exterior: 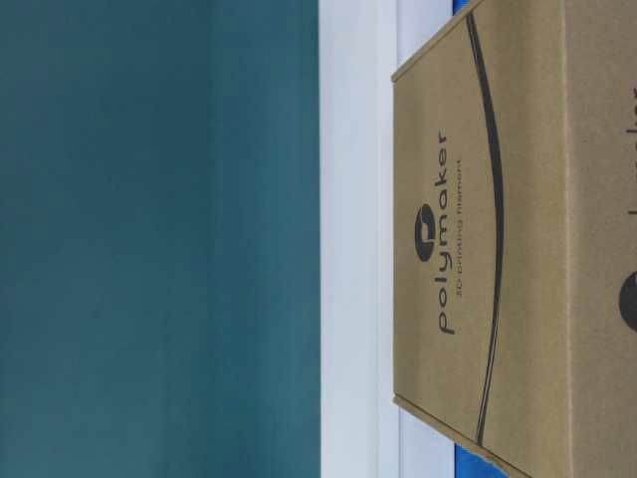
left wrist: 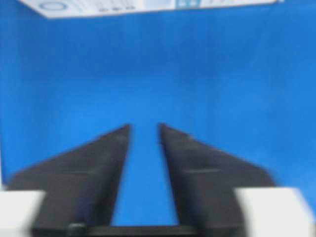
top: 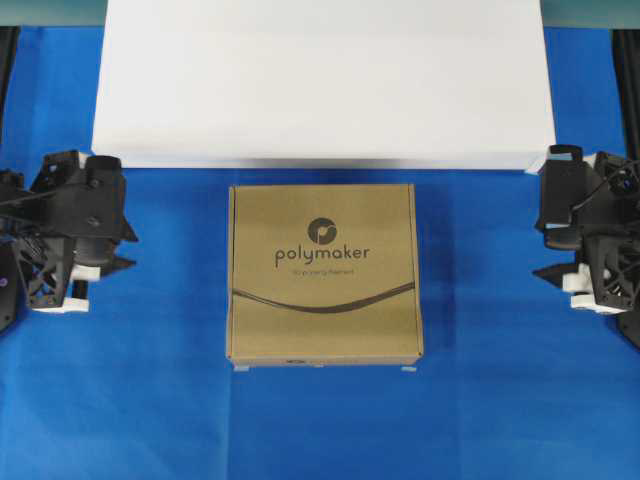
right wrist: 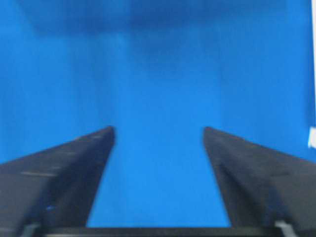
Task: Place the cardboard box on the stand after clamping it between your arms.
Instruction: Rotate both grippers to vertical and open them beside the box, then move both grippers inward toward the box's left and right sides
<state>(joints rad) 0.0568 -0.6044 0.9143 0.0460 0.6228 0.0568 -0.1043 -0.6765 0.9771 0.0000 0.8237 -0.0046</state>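
Left gripper point(left wrist: 144, 129): jaws narrowly parted, empty, over blue cloth point(top: 150, 400). Right gripper point(right wrist: 158, 131): jaws wide apart, empty. Cardboard box point(top: 323, 272) lies flat between the two grippers, well apart from each. Stand point(top: 320, 80) sits beyond the box, its near edge just beside it.

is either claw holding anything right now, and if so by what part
Nothing is held. The left claw and right claw are both empty, with only blue cloth between their fingers. The cardboard box lies untouched between the two arms.
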